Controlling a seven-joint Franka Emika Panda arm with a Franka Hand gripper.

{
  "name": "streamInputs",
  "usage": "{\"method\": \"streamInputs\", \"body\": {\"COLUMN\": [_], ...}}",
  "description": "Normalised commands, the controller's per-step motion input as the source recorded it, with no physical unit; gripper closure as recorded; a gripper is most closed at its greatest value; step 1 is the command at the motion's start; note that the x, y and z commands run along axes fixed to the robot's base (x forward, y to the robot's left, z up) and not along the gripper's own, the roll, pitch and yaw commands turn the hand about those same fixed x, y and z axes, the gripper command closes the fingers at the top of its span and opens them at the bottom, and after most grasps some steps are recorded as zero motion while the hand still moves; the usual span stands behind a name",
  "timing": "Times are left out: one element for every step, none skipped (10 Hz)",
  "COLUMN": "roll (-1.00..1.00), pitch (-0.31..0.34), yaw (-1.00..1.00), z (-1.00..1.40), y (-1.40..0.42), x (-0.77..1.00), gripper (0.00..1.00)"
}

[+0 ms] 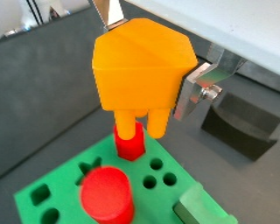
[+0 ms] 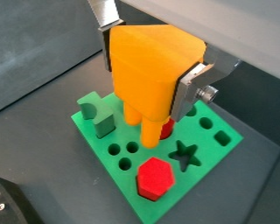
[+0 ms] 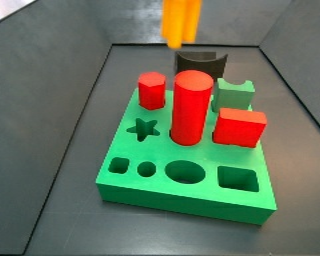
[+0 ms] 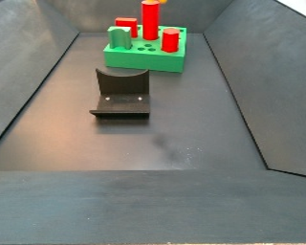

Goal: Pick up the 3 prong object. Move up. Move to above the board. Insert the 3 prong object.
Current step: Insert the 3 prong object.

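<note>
Pincer (image 2: 154, 63) clamped on 3 prong object (image 2: 152, 68), held high over the board (image 3: 190, 185) – in a side view its prongs hang at 12 o'clock above the pegs. Risk: prongs misaligned with their holes – jamming on descent or clipping small red peg (image 1: 129, 140).

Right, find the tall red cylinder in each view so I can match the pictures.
Wrist view: tall red cylinder, low in frame, beneath the 3 prong object held in the gripper.
Wrist view: hidden behind the 3 prong object; only a red sliver shows.
Side view: centre of the board.
Side view: far end, top of frame.
Shared landmark: the green board.
</note>
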Motion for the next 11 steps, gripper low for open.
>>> {"method": "streamInputs", "body": {"roll": [-0.02, -0.01, -0.03, -0.06, -0.03, 0.00, 0.00, 0.00, 0.05, 0.08, 0.08], "pitch": [-0.094, -0.119, -0.113, -0.137, -0.121, -0.066, -0.050, -0.030, -0.011, 0.000, 0.000], "yaw": [0.00, 0.00, 0.00, -0.02, 0.00, 0.00, 0.00, 0.00, 0.00, 0.00, 0.00], "z": [-0.67, -0.61, -0.50, -0.47, -0.46, -0.46, -0.49, -0.47, -0.44, -0.40, -0.30], "y": [0.09, 0.05, 0.05, 0.05, 0.04, 0.03, 0.06, 0.06, 0.04, 0.03, 0.02], "x": [0.34, 0.20, 0.13, 0.07, 0.09, 0.27, 0.36, 0.31, 0.25, 0.15, 0.00], "gripper": [1.00, 1.00, 1.00, 1.00, 1.00, 1.00, 1.00, 1.00, 1.00, 1.00, 1.00]}}
